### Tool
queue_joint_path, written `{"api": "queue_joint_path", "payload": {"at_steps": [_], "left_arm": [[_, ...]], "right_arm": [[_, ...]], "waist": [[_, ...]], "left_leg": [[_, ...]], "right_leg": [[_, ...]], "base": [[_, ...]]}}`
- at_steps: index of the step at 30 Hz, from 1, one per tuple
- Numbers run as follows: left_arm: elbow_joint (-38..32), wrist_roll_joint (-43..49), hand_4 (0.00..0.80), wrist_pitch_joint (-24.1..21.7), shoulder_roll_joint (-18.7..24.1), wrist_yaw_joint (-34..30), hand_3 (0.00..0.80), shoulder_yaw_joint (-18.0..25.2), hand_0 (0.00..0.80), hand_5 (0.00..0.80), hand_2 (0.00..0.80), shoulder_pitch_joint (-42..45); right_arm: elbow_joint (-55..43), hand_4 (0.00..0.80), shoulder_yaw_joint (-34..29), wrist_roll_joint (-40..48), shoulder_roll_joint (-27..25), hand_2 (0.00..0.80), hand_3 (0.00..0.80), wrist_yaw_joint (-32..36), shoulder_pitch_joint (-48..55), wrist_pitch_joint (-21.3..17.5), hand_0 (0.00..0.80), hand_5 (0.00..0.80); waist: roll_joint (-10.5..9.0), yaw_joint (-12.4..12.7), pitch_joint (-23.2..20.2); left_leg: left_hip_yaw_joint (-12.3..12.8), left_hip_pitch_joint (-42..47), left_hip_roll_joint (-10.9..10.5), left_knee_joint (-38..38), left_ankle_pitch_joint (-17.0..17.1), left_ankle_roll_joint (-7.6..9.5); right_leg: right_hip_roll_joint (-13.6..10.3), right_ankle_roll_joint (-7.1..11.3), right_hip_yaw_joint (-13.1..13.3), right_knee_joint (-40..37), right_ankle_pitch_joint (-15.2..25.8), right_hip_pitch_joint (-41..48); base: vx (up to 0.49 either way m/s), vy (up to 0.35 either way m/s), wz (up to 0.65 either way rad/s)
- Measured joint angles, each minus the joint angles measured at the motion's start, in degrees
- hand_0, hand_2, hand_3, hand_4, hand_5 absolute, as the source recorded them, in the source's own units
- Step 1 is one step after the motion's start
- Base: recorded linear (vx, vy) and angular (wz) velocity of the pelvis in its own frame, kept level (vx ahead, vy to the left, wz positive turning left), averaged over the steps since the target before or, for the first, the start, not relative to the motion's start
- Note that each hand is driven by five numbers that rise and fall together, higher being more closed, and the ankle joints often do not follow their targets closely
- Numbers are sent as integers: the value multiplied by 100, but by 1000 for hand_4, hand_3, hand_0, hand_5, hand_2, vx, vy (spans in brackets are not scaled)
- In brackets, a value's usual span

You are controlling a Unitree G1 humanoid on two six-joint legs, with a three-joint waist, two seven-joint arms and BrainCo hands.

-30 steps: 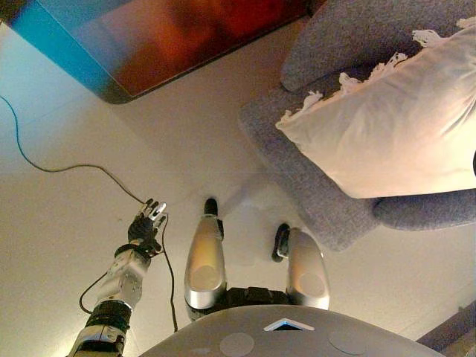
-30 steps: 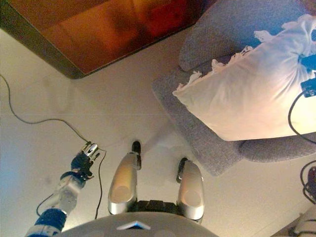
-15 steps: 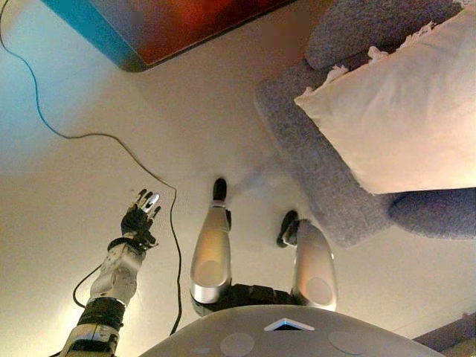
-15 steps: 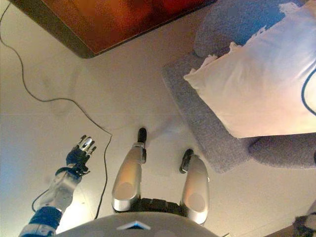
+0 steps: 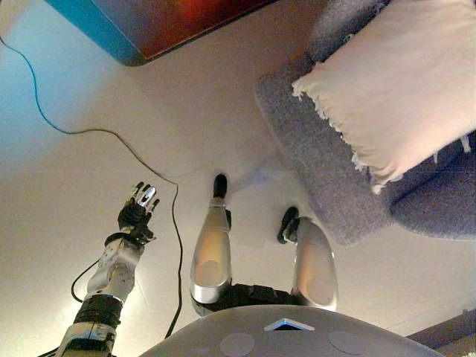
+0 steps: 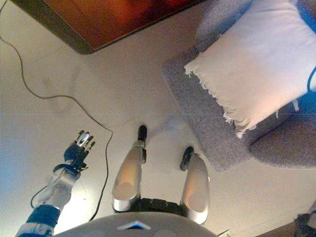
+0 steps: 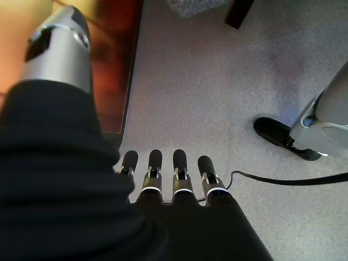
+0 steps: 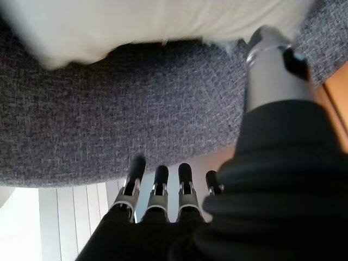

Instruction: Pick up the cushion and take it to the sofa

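Note:
The cream cushion [image 5: 394, 82] with a fringed edge lies on the seat of the grey fabric sofa [image 5: 312, 156], tilted against its back and arm. In the right wrist view my right hand [image 8: 157, 201] hangs just in front of the sofa [image 8: 136, 109], below the cushion [image 8: 136, 22]. Its fingers are straight, its thumb stands apart, and it holds nothing. My left hand [image 5: 137, 212] hangs open over the pale floor at the lower left, far from the cushion, and its fingers [image 7: 166, 174] are straight and bare.
A reddish-brown wooden slab [image 5: 171, 22] with a dark rim lies at the top left. A dark furniture leg [image 7: 239, 13] stands on the floor past my left hand. Pale floor [image 5: 186, 111] spreads between the slab and the sofa.
The cushion has turned and dropped lower onto the sofa seat, its fringed edge now facing the front. My left hand has barely moved.

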Motion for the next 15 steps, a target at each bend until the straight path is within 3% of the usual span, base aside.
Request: {"api": "queue_joint_path", "payload": {"at_steps": [8,15], "left_arm": [[-17,-7,0,22,-2,-50,0,-5,0,0,0,4],[-18,-3,0,34,-12,-135,0,-171,0,0,0,134]], "right_arm": [[-1,0,-2,1,-388,0,0,-56,-7,-13,0,0],[-95,0,-79,207,-573,0,0,-5,14,-158,0,0]], "waist": [[78,-4,-68],[31,-125,-550]], "left_leg": [[90,465,-25,-380,81,45],[116,861,-52,-717,153,-8]], "right_leg": [[-27,31,-23,-244,25,386],[-16,133,-107,-697,103,841]], "base": [[44,46,0],[26,67,2]]}}
